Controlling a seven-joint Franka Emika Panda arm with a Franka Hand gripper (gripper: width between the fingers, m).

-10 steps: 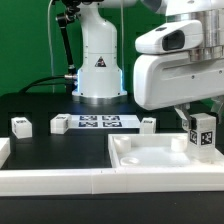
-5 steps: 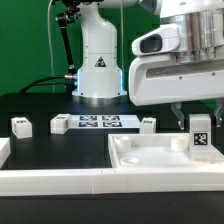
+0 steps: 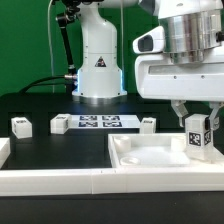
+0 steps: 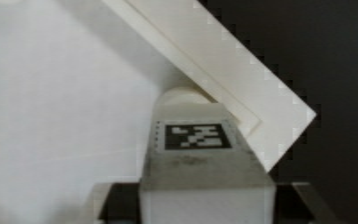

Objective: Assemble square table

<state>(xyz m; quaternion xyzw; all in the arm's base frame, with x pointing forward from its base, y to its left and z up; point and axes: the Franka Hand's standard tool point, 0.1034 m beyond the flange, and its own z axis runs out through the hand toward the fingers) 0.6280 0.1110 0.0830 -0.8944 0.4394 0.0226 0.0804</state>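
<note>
Leg [image 3: 198, 140] in my claw [image 3: 197, 124]: the two fingers are drawn in narrow on its upper sides and hold it upright, its black-and-white tag facing the exterior camera. It hangs over the slab [image 3: 150, 158] of the square table, at the near corner toward the exterior view's right. Whether its lower end touches the slab I cannot tell from there. My wrist view shows the same leg [image 4: 197, 150] close up, tag plain, standing right at a corner of the slab [image 4: 51, 110], with the raised rim [image 4: 229, 75] running away from it against the dark surface.

The slab lies rim-up on the black surface [image 3: 40, 105], toward the exterior view's right. A long white barrier rail [image 3: 60, 180] runs along the near edge, just in front of the slab. Three loose legs lie on the surface: one [image 3: 20, 125] far toward the exterior view's left, one [image 3: 58, 125] beside it, and one [image 3: 148, 123] just beyond the slab's far rim, the nearest thing to my claw. Between the last two lies the marker board [image 3: 98, 123], and behind it stands my own base [image 3: 98, 70].
</note>
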